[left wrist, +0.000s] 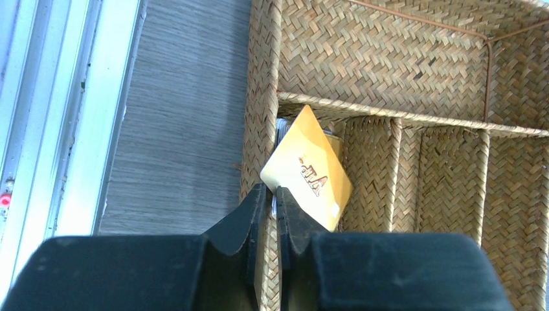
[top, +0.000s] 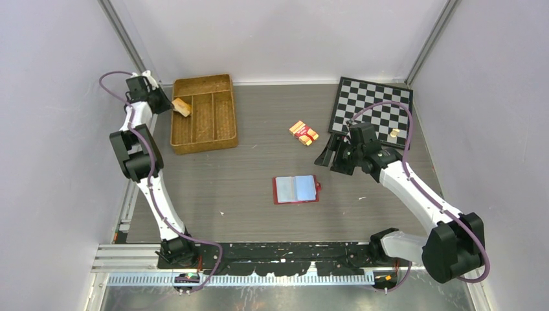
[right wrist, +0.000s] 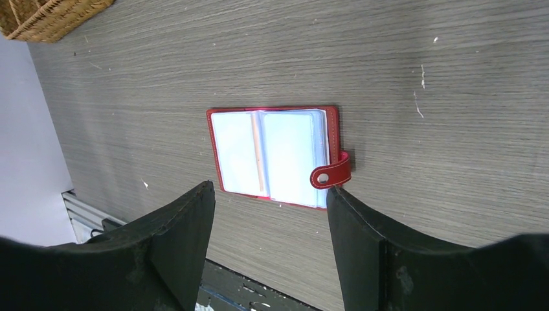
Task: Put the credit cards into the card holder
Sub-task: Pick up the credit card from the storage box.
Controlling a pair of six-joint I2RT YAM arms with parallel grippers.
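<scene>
Grey wood-grain tabletop (top: 246,207), pale walls on three sides. Brown wicker tray (top: 202,79) sits far left, chessboard (top: 372,113) far right, orange-and-red pack (top: 303,133) btwn them.

Credit card (left wrist: 307,170): yellow, seen by left wrist cam as a diamond, one corner up. Its face is turned to the cam, printing reads upside down. From above its long axis runs diagonally, far-left to near-right, over the tray's left compartment. Left jaws are nearly closed, pinching the card's lower left edge; most of the card sticks out beyond the tips. Another yellow edge shows behind it, can't tell if it's a 2nd card.

Card holder (top: 296,190) lies open & flat mid-tabletop, bluish sleeves up. Long axis runs left-right from above, snap tab pointing right.

Right jaws are spread wide w/ nothing in them, near the holder's far-right side, not touching it. Right wrist cam frames the holder (right wrist: 272,155) btwn the two fingers, tab close to one tip.
</scene>
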